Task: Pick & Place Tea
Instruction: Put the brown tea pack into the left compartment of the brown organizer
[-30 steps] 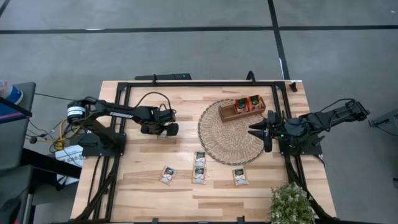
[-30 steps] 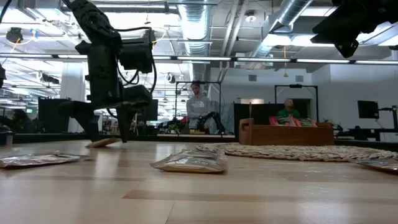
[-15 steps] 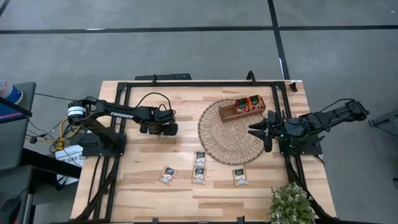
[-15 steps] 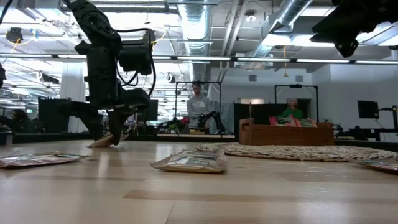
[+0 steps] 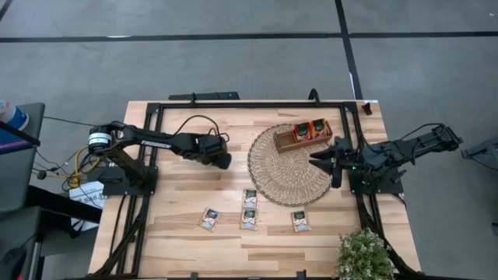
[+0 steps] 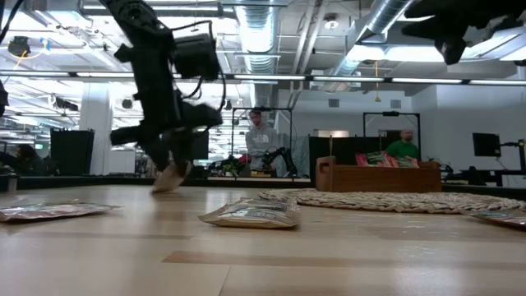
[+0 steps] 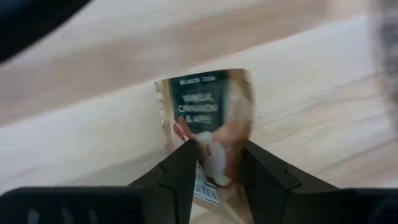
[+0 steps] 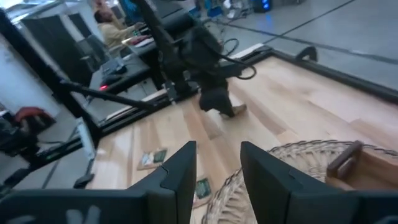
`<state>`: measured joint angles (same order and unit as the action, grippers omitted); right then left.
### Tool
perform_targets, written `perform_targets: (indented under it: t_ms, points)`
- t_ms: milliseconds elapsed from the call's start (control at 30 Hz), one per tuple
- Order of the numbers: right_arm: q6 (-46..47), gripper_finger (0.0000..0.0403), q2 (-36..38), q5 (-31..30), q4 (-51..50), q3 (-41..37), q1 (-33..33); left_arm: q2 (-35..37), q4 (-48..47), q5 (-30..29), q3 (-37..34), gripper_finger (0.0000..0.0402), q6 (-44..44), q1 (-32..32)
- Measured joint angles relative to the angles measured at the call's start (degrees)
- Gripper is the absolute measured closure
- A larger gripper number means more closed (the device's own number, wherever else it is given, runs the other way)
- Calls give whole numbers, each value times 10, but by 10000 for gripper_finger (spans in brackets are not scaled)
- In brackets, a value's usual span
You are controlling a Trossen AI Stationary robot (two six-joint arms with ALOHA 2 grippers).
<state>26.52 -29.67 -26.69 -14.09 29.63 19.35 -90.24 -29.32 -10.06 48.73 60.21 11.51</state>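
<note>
Left gripper [image 7: 214, 163] clamped on tea sachet [image 7: 208, 121], pale wood table [image 5: 179, 202]; right gripper [image 8: 217, 163] jaws apart, open-ceiling office

Tea sachets: four pale ones flat on the table — one [image 5: 250, 197] beside the mat, three in a row [image 5: 209, 218], [image 5: 249, 220], [image 5: 301, 222]. Two red [image 5: 310, 130] upright in tray. One pale sachet [image 7: 211, 127] pinched, lifted.

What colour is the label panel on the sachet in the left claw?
Dark green with pale lettering, on a beige sachet; the left wrist view shows it best.
</note>
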Motion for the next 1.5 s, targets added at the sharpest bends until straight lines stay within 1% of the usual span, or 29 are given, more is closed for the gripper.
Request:
perform_targets:
  t_ms: [100,267,467,633,733,833,967,1133,1367,1500]
  points:
    - [0,285,0,-21,0,0,0,1,8,-31,23,291,-27,-16]
    - [0,285,0,-33,0,0,0,2,6,-68,44,293,-53,-34]
    - [0,285,0,-33,0,0,0,2,-5,-62,44,308,-50,-37]
    - [0,285,0,-33,0,0,0,-2,-23,-46,44,309,-46,-46]
    - [4,285,0,-33,0,0,0,-2,-55,-46,44,304,-1,-52]
    - [9,285,0,-33,0,0,0,-2,-68,-44,44,294,25,-57]
    - [9,285,0,-33,-4,0,0,-2,-48,-21,45,268,38,-57]
    - [9,285,0,-33,-5,0,0,-2,-49,-6,45,216,39,-55]
    - [9,285,0,-33,-5,0,0,-14,-36,-17,45,136,37,-36]
    - [9,285,0,-33,-5,0,0,-33,-16,-16,45,102,26,-22]
